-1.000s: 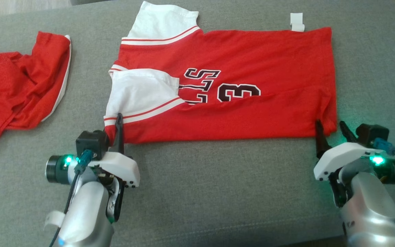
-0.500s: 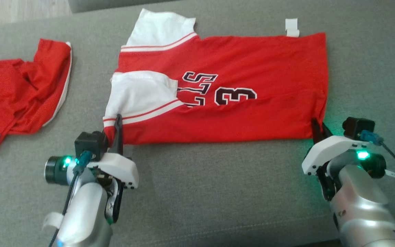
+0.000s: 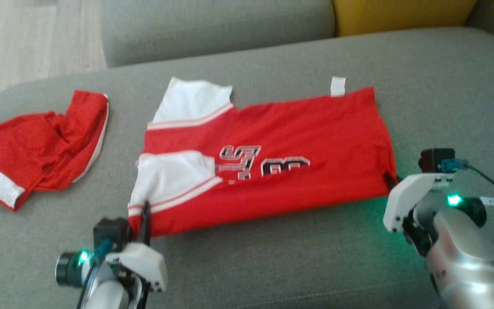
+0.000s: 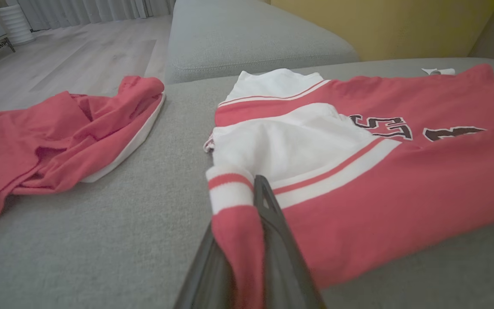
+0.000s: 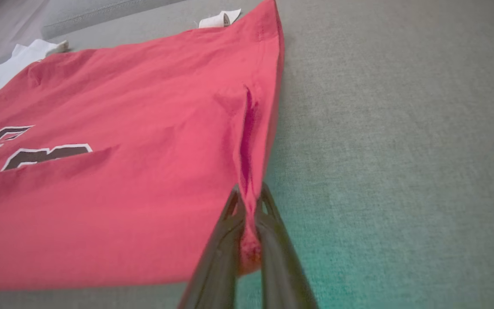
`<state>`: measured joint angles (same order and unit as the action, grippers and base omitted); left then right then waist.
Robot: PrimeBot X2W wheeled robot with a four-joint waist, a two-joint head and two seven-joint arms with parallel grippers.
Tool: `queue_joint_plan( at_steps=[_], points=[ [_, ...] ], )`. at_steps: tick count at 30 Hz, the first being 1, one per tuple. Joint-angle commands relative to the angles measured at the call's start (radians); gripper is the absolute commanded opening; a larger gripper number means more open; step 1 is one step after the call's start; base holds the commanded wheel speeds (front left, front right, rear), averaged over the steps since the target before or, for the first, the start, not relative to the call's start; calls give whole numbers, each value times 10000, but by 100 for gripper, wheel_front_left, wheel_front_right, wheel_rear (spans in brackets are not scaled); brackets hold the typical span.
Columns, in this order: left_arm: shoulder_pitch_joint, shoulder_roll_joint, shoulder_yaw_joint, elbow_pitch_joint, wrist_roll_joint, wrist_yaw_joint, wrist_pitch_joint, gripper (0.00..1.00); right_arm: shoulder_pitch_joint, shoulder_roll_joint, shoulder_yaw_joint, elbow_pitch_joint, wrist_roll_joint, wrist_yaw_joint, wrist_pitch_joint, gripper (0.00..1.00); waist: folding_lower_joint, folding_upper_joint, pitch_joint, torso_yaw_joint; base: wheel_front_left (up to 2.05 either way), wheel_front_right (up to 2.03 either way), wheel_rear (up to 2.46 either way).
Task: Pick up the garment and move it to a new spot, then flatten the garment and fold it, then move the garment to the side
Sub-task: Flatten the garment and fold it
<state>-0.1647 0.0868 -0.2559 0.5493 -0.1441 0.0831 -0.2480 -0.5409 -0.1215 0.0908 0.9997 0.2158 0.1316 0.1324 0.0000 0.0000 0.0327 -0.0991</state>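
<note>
The left fingers (image 4: 275, 223) are clamping the striped cuff corner, and the right fingers (image 5: 275, 249) are pinching a thin ridge of hem at the opposite near corner of the red short-sleeved jersey with white sleeves and dark lettering (image 3: 294, 141), which is lying mostly flat across the middle of the grey fabric sofa seat (image 3: 272, 257). The near side is already folded over, so both corners should be moving together, level, with the near edge taut between them while being pulled toward the robot; the right pinch is looking slight and may be slipping if tugged. Counting outward: two pairs of fingers, one jersey, one white tag (image 3: 338, 86), one crumpled red mesh garment with white trim (image 3: 37, 146), one yellow cushion (image 3: 401, 13).
</note>
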Motion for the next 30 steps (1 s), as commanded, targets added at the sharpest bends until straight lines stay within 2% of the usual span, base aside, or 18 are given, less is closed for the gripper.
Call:
queue_joint_plan(
  at_steps=[1,7,11,15,16,17,18,19,25,30],
  points=[
    [-7,325,310,-328,-149,-10,-2,0,256,-260,458,-543,307,-9,437,0,0,0,-365,59,0,0,0],
    [963,569,202,-1104,-257,-60,519,0,1462,-1097,1110,-2148,1368,-9,2154,0,0,0,-688,111,0,0,0],
    [1448,669,127,-1680,-366,-111,919,0,2283,-1493,1004,-3317,1777,-9,2970,0,0,0,-754,134,0,0,0],
    [1616,626,0,-2026,-431,-139,1131,0,2945,-1550,613,-4284,1766,-9,3378,0,0,0,-748,124,0,0,0],
    [1621,603,-30,-2083,-451,-150,1167,0,3059,-1534,455,-4495,1658,-9,3384,78,0,0,-740,117,0,0,0],
    [1621,598,-75,-2125,-454,-174,1200,44,3166,-1486,288,-4664,1552,-9,3430,100,0,0,-729,106,0,0,0],
    [1611,599,-107,-2162,-446,-177,1216,91,3262,-1427,169,-4837,1439,-9,3493,100,0,0,-714,91,0,0,0],
    [1598,606,-127,-2190,-439,-173,1224,100,3338,-1359,72,-5029,1336,-9,3535,100,0,0,-696,67,0,0,0],
    [1442,663,-84,-2305,-474,-100,1187,100,3450,-1023,-559,-6032,705,-9,3275,100,0,0,-593,-104,0,0,0],
    [860,651,285,-2770,-727,-64,496,100,3226,-626,-767,-6995,453,-9,2160,100,0,0,-397,-255,0,0,0]
  ],
)
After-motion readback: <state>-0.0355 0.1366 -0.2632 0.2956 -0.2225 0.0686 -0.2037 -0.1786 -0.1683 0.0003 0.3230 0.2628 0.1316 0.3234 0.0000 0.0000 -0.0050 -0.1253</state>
